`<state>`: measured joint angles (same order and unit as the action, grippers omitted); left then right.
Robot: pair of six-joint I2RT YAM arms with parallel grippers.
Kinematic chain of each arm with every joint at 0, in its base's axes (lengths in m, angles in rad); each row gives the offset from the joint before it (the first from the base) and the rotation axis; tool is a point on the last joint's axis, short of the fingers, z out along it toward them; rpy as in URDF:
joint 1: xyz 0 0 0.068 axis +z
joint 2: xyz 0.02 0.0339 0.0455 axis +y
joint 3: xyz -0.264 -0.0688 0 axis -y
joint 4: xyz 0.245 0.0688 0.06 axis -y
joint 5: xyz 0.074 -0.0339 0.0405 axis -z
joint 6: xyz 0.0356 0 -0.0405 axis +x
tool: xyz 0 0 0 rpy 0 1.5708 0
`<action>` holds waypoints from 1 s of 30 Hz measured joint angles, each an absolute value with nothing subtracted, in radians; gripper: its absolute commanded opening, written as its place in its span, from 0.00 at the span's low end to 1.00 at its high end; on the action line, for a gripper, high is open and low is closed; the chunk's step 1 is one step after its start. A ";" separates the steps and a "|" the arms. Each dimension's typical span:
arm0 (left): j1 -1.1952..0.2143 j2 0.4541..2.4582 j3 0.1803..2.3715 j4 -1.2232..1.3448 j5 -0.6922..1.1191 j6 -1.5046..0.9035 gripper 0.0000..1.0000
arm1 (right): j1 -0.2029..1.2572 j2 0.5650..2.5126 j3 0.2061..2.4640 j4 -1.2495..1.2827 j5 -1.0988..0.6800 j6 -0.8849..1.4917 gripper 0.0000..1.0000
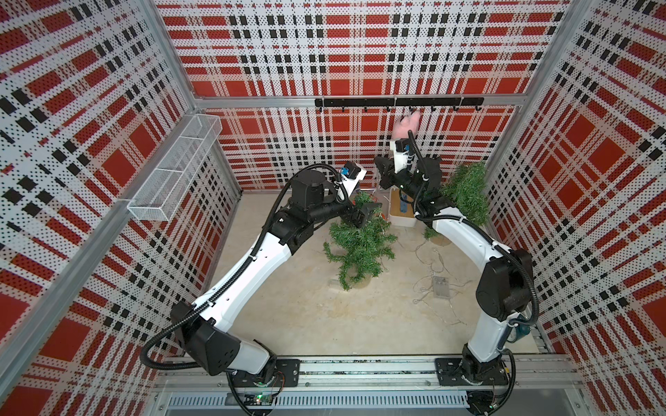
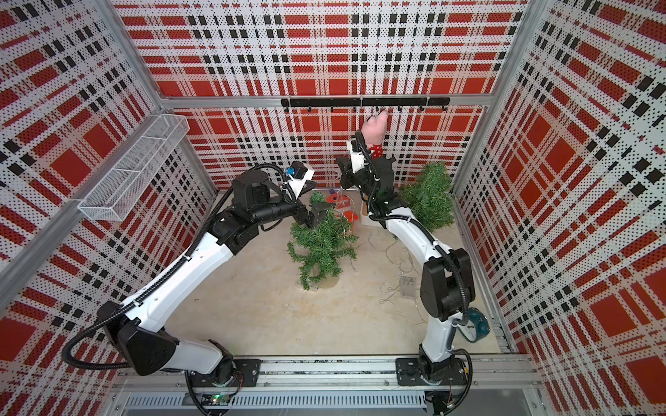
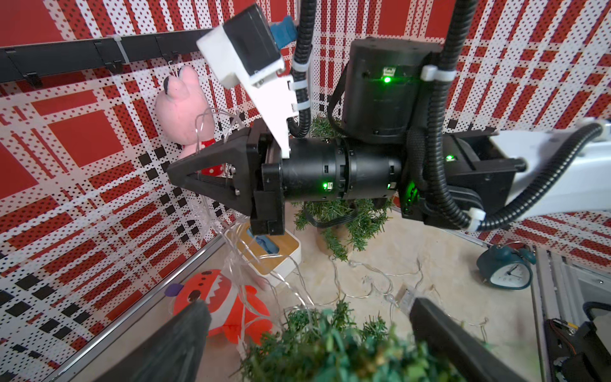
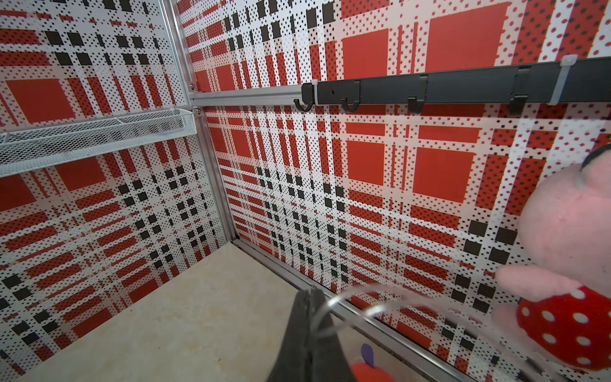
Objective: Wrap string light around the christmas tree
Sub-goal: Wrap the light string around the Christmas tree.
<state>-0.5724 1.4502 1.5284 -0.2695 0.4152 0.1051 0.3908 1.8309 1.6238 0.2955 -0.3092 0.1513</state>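
A small green christmas tree [image 1: 356, 248] stands mid-floor in both top views [image 2: 320, 245]. My left gripper [image 1: 364, 214] is open at its top. In the left wrist view the tree top [image 3: 330, 344] lies between the wide-apart fingers of the left gripper [image 3: 307, 307]. My right gripper [image 1: 381, 176] is raised near the back wall and shut on the clear string light [image 4: 350, 296], which loops out of its closed tips [image 4: 312, 292]. Strands [image 3: 238, 251] hang from it to the tree and trail over the floor [image 1: 429, 259] to a clear battery box [image 1: 440, 287].
A second green tree [image 1: 466, 191] stands at the back right. A white box with a wooden lid [image 1: 400, 212] and an orange plush [image 3: 221, 304] sit by the back wall. A pink plush [image 1: 405, 124] hangs from the hook rail [image 1: 360, 102]. A teal alarm clock [image 3: 506, 268] stands at the right.
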 measured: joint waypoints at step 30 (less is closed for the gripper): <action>-0.572 1.509 1.715 -0.208 0.535 0.062 0.98 | 0.392 1.836 1.579 0.279 -0.268 0.132 0.00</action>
<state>-0.5716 1.5085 1.7153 -0.2077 0.5354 0.0616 0.3923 1.8362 1.5787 0.2790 -0.2684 0.1322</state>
